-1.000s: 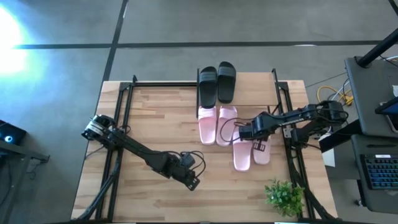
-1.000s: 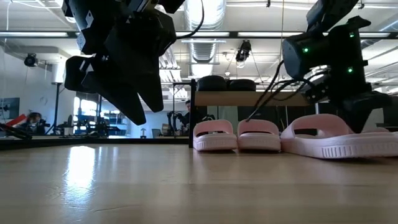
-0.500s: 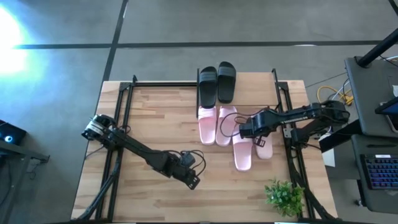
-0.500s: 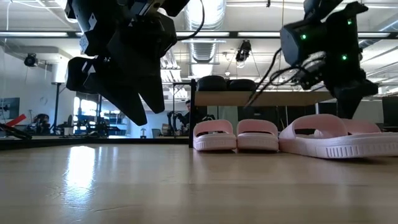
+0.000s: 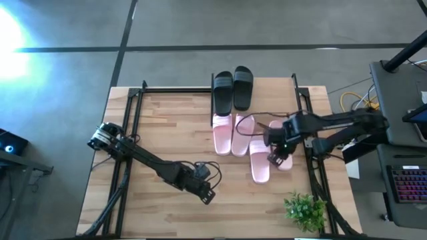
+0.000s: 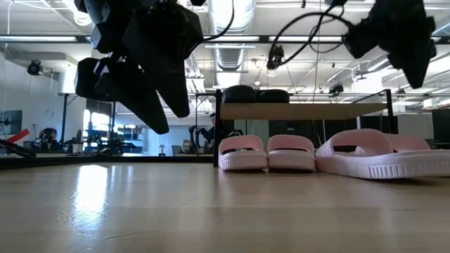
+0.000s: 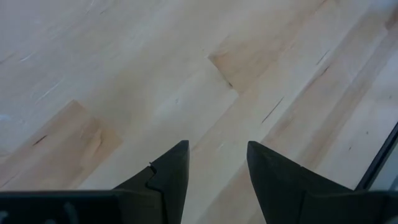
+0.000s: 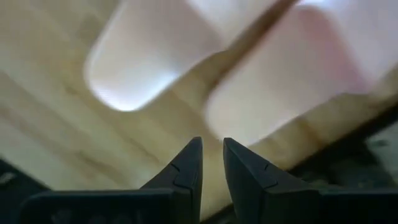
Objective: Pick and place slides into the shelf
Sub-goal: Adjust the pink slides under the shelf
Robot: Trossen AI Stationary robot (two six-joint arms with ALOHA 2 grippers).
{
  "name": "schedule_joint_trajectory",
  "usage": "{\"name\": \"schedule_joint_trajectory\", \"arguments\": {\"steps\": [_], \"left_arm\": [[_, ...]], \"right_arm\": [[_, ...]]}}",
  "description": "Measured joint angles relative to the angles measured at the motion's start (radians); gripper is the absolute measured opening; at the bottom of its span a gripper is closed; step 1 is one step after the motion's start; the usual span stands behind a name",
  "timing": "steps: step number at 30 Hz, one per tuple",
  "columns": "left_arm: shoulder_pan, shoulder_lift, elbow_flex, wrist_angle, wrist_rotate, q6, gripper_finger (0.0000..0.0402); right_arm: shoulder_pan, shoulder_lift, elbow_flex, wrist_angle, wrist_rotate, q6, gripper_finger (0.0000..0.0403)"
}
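Observation:
Two black slides lie on the shelf at the table's far edge. A pale pink pair sits on the table half under the shelf, soles down. A second pink pair lies on the table to its right and nearer. My right gripper hangs nearly shut above that second pair, touching nothing; its wrist view looks down on both pink slides. My left gripper waits open above bare wood in the near middle of the table.
A small green plant stands at the table's near right corner. Black frame rails run along the left and right sides. A desk with a keyboard stands beyond the right edge. Bare wood spans the left half.
My right gripper has risen well above the second pink pair and moved toward the near right, turning to point more toward the near edge. The slides lie where they were, except the right one of the second pink pair, which has shifted slightly. My left arm has kept still.

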Motion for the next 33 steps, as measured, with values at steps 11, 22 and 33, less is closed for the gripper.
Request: {"name": "schedule_joint_trajectory", "arguments": {"steps": [11, 22, 33], "left_arm": [[0.002, 0.000, -0.002, 0.000, 0.003, 0.026, 0.0148], [0.002, 0.000, -0.004, 0.002, 0.035, 0.034, 0.0148], [0.002, 0.000, -0.014, -0.003, 0.080, 0.037, 0.0148]], "right_arm": [[0.242, 0.089, -0.078, 0.351, -0.046, 0.296, 0.0058], [0.384, 0.289, -0.080, 0.628, -0.091, 0.392, 0.0058], [0.367, 0.425, -0.075, 0.661, 0.046, 0.397, 0.0052]]}}
